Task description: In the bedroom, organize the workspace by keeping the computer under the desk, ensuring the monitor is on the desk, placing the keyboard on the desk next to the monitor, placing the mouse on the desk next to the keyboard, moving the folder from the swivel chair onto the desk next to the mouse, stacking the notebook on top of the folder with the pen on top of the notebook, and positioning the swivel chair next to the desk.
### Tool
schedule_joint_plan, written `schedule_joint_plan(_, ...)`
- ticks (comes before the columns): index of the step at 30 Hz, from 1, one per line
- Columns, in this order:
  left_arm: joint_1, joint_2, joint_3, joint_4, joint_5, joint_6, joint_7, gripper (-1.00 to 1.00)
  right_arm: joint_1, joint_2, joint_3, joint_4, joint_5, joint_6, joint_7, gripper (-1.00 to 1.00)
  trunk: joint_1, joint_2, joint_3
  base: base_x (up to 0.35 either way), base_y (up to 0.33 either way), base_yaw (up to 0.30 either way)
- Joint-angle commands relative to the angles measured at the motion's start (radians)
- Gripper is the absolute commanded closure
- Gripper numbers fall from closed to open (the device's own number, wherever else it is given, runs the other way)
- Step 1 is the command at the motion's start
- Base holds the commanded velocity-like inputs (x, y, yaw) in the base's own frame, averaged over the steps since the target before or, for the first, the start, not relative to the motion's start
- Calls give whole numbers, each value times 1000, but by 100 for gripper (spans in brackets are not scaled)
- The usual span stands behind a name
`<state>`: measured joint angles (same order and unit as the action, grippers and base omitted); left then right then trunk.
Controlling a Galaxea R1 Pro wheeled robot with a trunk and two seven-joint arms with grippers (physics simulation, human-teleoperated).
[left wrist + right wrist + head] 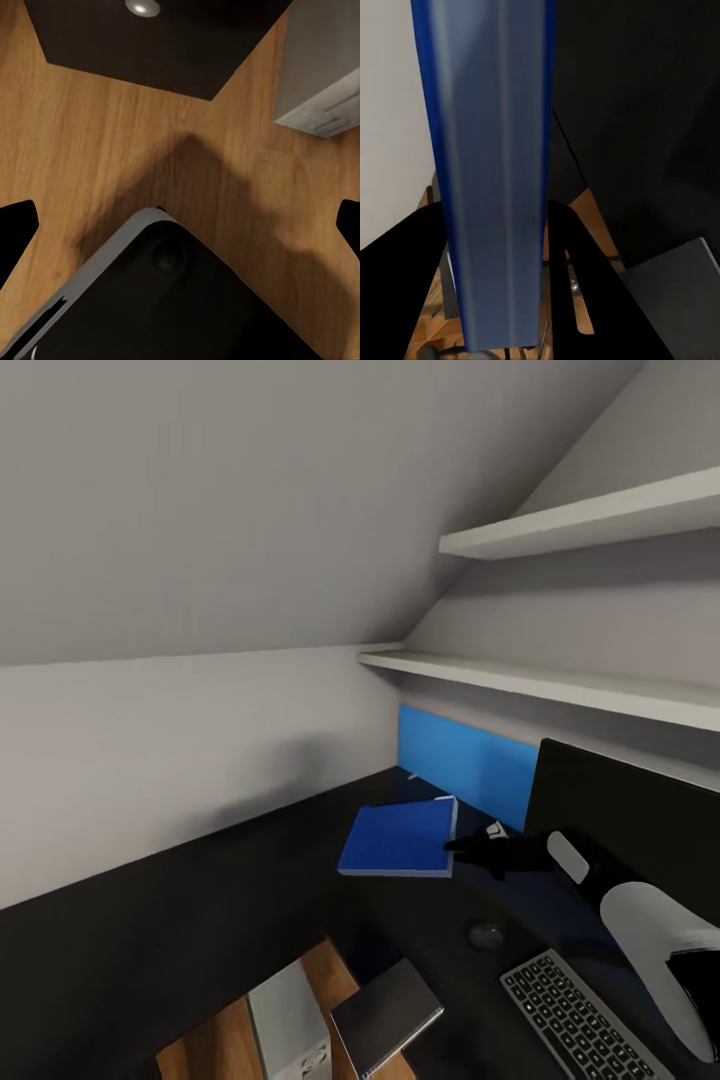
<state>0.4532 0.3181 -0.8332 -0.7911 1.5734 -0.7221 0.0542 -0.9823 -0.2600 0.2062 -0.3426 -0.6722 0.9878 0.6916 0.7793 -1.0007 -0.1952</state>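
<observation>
the right gripper (470, 848) reaches out over the black desk (230, 900), its jaws clamped on the edge of the blue folder (400, 838), which hangs above the desk in front of the blue back panel (465, 760). the right wrist view brings the folder (491, 172) up close, edge-on between the two black fingers (577, 277). from the head, the monitor (640, 820) stands just beside that arm, with the mouse (486, 934) and keyboard (575, 1015) nearer. the computer (288, 1025) stands on the wood floor (215, 1050) below. the left wrist view looks down at the floor (97, 142) and the computer's corner (322, 67); i cannot tell the left jaws' state.
</observation>
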Motion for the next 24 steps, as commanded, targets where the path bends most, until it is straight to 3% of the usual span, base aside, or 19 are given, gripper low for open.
schedule_joint_plan(1,-1,1,-5,-3,2,-5,6,-100,-1,-1,4,0,4,0,9,100,4,-8,-4,0,0,0)
schedule_joint_plan(15,-1,1,-6,-4,-1,-5,4,-100,0,6,1,41,0,-24,0,100,58,-106,-48,0,0,0)
schedule_joint_plan(20,-1,1,-6,-4,-2,-5,4,-100,2,39,-4,76,-1,-81,-4,100,77,-141,-64,0,0,-56)
schedule_joint_plan(24,-1,1,-6,-4,-2,-5,4,-100,4,50,-5,88,-1,-93,-5,100,92,-169,-77,0,0,-96)
